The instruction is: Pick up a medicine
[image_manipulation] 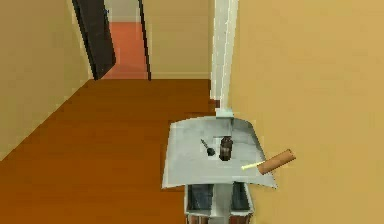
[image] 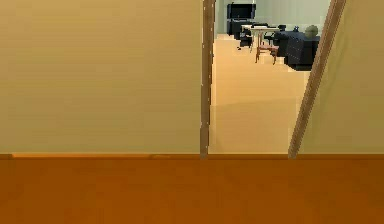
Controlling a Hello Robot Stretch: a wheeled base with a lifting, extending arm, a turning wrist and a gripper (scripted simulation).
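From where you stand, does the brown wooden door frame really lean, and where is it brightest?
Forward view: the brown wooden door frame leans only in the picture, at its right post; the pale floor beyond it is brightest. Arm side view: the light grey tabletop shows no glare.

Body front toward a tan wall [image: 100, 75], arm side toward a grey table [image_manipulation: 188, 162].

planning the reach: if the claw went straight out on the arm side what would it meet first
Probably the grey table, with a small dark bottle on it; depth and height are unclear.
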